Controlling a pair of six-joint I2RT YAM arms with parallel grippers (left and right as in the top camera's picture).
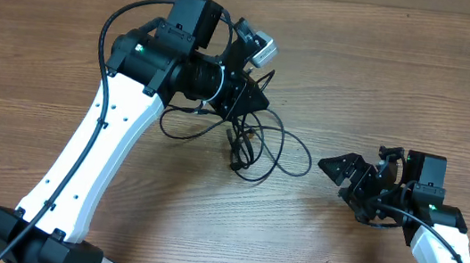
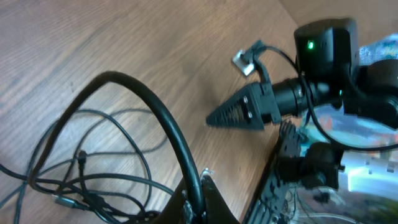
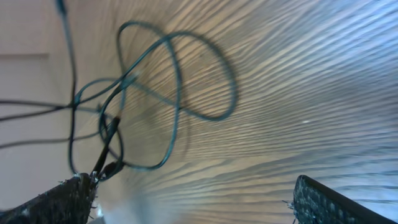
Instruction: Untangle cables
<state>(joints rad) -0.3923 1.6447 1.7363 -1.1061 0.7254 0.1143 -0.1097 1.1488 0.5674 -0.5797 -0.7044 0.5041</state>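
Left fingers (image 2: pixel 205 200): closed on one strand of the cables (image 1: pixel 240 146); in the left wrist view that strand arcs out of the tips and looks thick because it is close to the lens.
Right fingers (image 1: pixel 339 165): spread wide, nothing between them.
Hidden: overhead, the left fingers cover the bit of strand between them.
Hard to make out: which strand crosses over which in the knot; right wrist view is streaked and blurred; right side of the left wrist view is blurred.
Cut off: both arm bases, at the bottom edge overhead.
Cables position: loose tangle hanging over the counter (image 1: pixel 49 37), mid-frame, just below the left fingers; widest loop reaches toward the right fingers but stays apart from them.
Plugs: small dark ends bunched at the knot.
Edges: far counter edge runs along the top overhead, near the left wrist.
Open room: bare wood left of the left arm, in front of the tangle, and between loop and right fingers.
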